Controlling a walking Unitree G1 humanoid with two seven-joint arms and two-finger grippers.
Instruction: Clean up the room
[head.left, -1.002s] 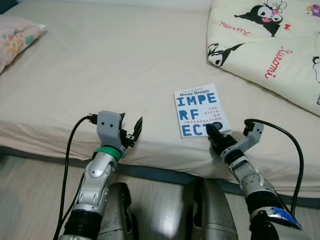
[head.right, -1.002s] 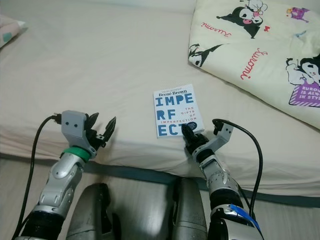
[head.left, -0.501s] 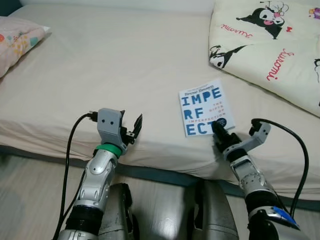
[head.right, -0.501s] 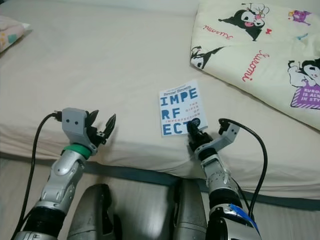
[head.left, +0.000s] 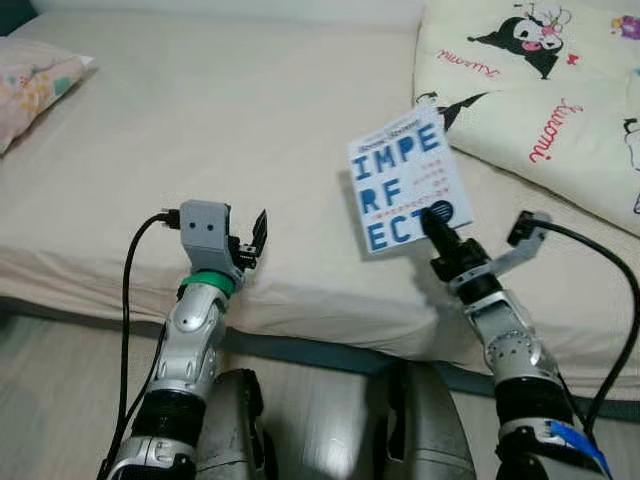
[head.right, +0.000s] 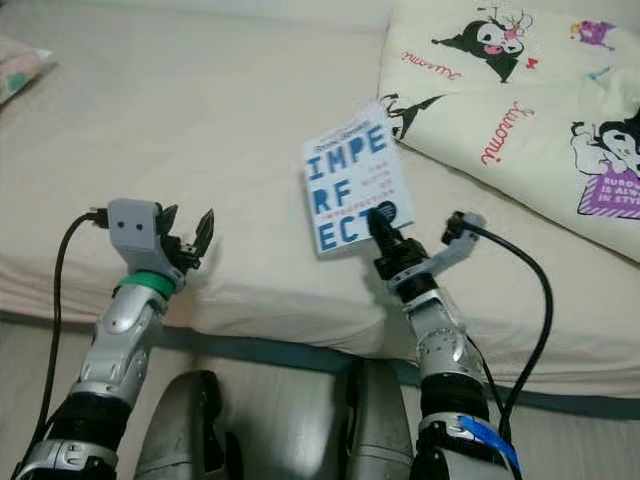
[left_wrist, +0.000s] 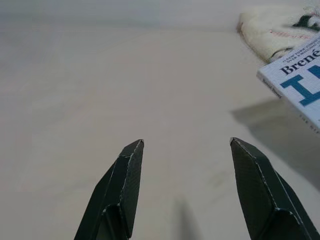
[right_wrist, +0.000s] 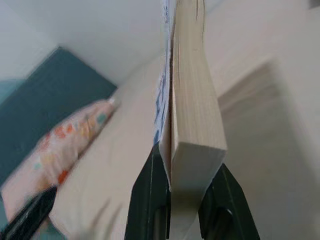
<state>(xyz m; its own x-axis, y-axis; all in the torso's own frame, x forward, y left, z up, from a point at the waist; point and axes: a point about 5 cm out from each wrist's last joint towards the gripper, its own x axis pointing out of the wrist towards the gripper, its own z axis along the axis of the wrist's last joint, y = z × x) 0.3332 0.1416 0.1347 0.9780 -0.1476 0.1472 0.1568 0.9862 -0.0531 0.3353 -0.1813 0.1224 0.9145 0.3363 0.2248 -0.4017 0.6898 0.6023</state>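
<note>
A white paperback book (head.left: 405, 180) with big blue letters is held tilted above the bed, its lower corner pinched by my right gripper (head.left: 436, 222), which is shut on it. In the right wrist view the book's page edge (right_wrist: 192, 100) runs up between the two black fingers (right_wrist: 147, 200). My left gripper (head.left: 255, 235) hovers open over the bed's near edge, to the left of the book, with nothing between its fingers (left_wrist: 122, 185). The book's corner (left_wrist: 295, 82) shows in the left wrist view.
The beige bed sheet (head.left: 230, 120) spreads ahead. A cream cartoon-print blanket (head.left: 540, 90) lies at the back right. A pink patterned pillow (head.left: 35, 85) sits at the far left. The bed's dark frame edge (head.left: 300, 350) and wooden floor lie below, by my legs.
My right gripper has lifted the book off the sheet and tilted it up. The left gripper has shifted slightly. The camera view has moved a little.
</note>
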